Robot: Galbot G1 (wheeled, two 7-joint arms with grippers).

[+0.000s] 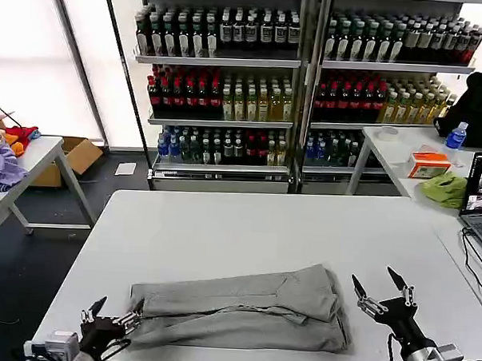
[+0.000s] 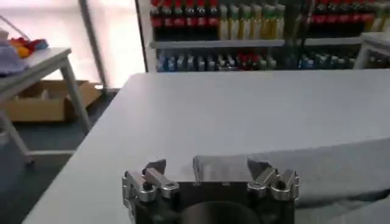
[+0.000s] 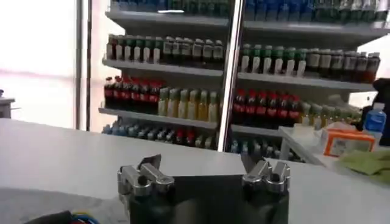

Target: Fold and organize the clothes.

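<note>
Folded grey shirt [image 1: 239, 308] lies at six o'clock on the table [image 1: 247, 225]; left gripper [image 1: 113, 315] at its eight o'clock end, perhaps touching, right gripper [image 1: 380, 292] at three, both jaws wide.

The left gripper [image 2: 208, 169] is seen low over the white table [image 2: 244, 103], fingers spread apart, at the end of a folded grey shirt [image 2: 317, 167]; stocked drink shelves [image 2: 244, 30] are seen behind

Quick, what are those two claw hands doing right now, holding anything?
Left gripper: open, holding nothing, at the grey shirt's end.
Right gripper: open, holding nothing.
</note>
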